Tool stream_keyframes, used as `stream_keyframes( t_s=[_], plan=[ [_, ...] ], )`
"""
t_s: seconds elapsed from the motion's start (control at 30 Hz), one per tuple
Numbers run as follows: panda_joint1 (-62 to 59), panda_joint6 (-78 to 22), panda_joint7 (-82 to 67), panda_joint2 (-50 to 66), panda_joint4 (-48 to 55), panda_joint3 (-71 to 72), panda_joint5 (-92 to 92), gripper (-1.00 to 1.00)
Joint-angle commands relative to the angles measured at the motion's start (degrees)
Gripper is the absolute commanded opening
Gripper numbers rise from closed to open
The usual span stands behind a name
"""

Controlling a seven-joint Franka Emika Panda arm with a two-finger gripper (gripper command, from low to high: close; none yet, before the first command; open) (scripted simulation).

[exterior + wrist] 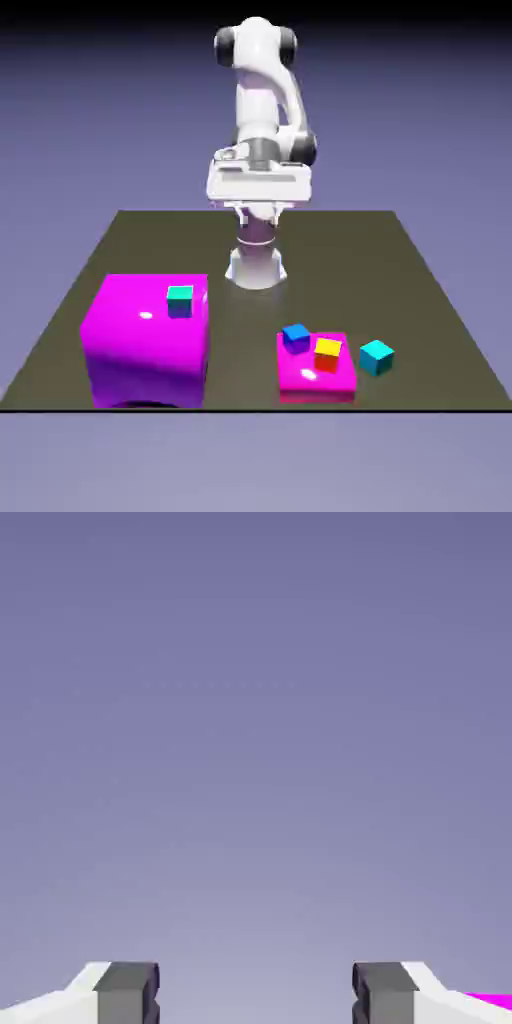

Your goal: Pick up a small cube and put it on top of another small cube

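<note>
Evidently, hand [256, 994] is held high above surface [200, 245], fingers parted wide, nothing gripped, presumably for clearance over magenta block [150, 340]. Cyan cube [376, 357] is set just beside pink slab [316, 385], apart from neighbours, so grasp seems easily reached.

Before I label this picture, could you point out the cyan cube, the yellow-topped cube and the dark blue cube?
Cyan cube [376, 358]: exterior view, near its middle.
Yellow-topped cube [328, 348]: exterior view, top face.
Dark blue cube [296, 337]: exterior view, near its middle.
</note>
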Motion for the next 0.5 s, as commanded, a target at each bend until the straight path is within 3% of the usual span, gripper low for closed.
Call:
stream_keyframes(
  t_s=[0.0, 0.47],
  plan=[
    [0.41, -2.26, 0.29, 2.08, 1.91, 0.56, -0.35, 0.0],
    [6.08, -33.8, 4.35, 31.15, 28.61, 8.41, -5.22, 0.0]
  ],
)
